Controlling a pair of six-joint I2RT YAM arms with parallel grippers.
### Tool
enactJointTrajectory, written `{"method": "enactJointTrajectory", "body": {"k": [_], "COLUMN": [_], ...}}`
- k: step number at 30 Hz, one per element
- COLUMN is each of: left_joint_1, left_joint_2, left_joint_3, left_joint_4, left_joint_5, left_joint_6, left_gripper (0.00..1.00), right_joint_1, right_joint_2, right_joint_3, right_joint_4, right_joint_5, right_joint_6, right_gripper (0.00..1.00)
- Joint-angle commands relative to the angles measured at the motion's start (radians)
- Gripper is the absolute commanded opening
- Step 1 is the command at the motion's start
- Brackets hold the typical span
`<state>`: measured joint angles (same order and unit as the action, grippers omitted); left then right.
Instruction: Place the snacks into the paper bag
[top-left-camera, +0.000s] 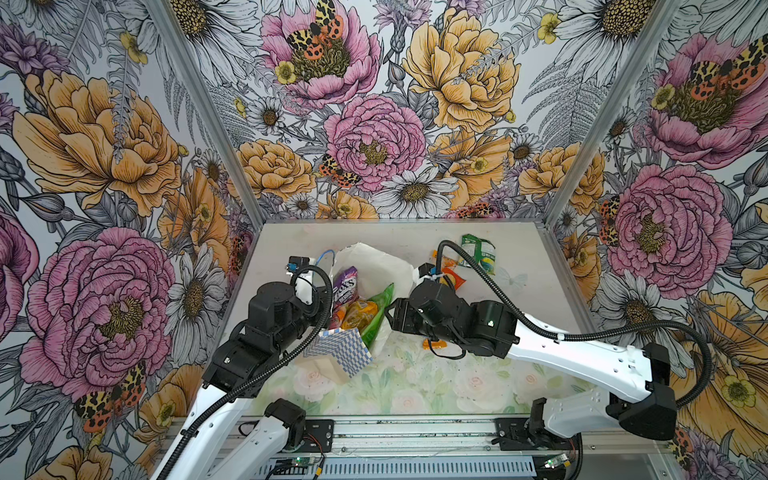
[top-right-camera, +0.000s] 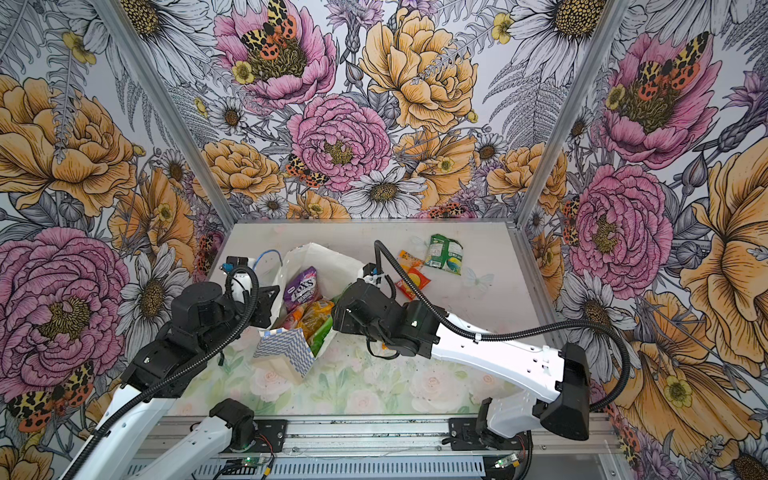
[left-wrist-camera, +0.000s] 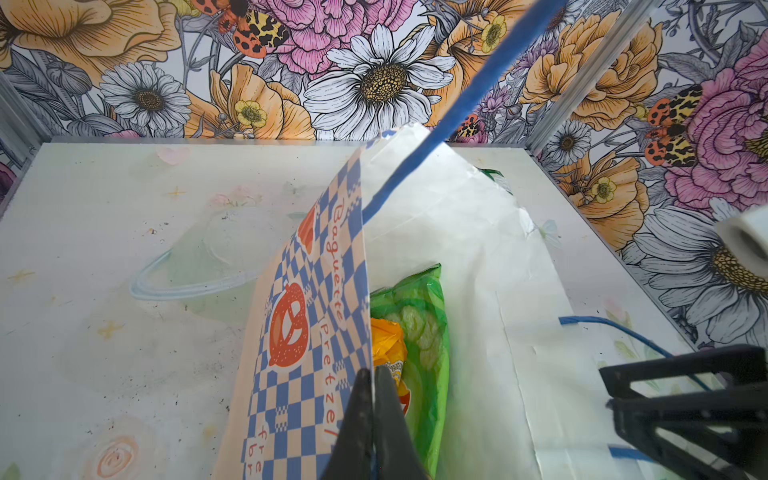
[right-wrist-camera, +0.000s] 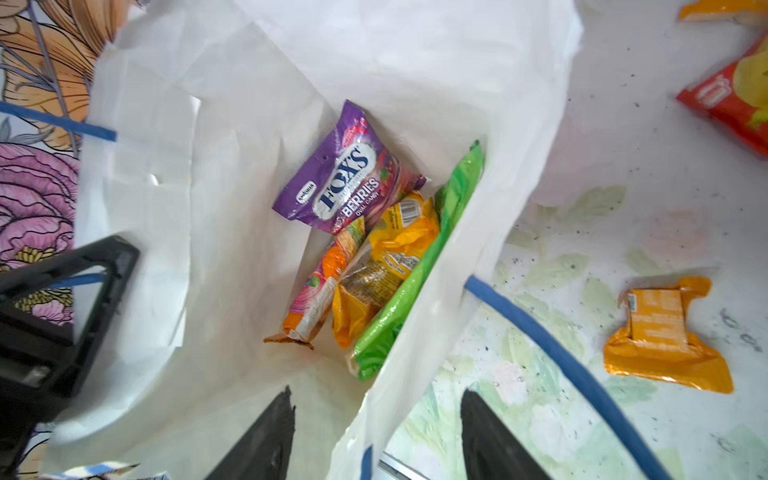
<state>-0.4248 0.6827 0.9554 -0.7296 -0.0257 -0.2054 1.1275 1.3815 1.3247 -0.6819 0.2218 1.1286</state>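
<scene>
Progress | paper bag (right-wrist-camera: 208, 166) holds four snacks (right-wrist-camera: 386, 249) | green packet (top-right-camera: 446, 253), red packet (top-right-camera: 413, 281), orange sachets (right-wrist-camera: 665, 336) lie outside on surface (top-left-camera: 540, 291) | left jaws pinch bag wall | right jaws parted, empty

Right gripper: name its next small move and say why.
Probably move the right gripper onto the paper bag's rim and close on it: its jaws stand open and empty, packets lie inside, and the left gripper holds the bag's wall.

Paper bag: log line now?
left tool: shut on paper bag | right tool: open at bag rim | in bag: Fox's Berries packet, three more | outside: orange sachet, red packet, green pouch
</scene>
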Motion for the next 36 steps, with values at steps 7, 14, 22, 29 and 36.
{"method": "enactJointTrajectory", "body": {"k": [7,14,22,29,36], "left_joint_1": [0.009,0.008,-0.044,-0.273,-0.363], "left_joint_2": [-0.008,-0.011,0.061,0.194,0.245], "left_joint_3": [0.003,0.006,0.109,0.218,0.234], "left_joint_4": [0.081,0.082,0.091,0.088,0.087], "left_joint_5": [-0.002,0.007,0.059,-0.107,-0.224], "left_joint_6": [0.021,0.015,-0.100,-0.169,-0.298], "left_gripper": [0.00,0.00,0.00,0.00,0.00], "right_joint_1": [0.003,-0.003,-0.054,-0.149,-0.278], "right_joint_2": [0.124,0.177,0.131,0.040,-0.006], "right_joint_3": [0.063,0.149,0.189,0.197,0.183], "right_joint_4": [-0.001,-0.001,-0.002,-0.010,-0.030], "right_joint_5": [0.037,0.047,0.054,0.019,-0.101], "right_joint_6": [0.028,-0.034,-0.110,-0.195,-0.243], "right_gripper": [0.64,0.37,0.00,0.00,0.00]}}
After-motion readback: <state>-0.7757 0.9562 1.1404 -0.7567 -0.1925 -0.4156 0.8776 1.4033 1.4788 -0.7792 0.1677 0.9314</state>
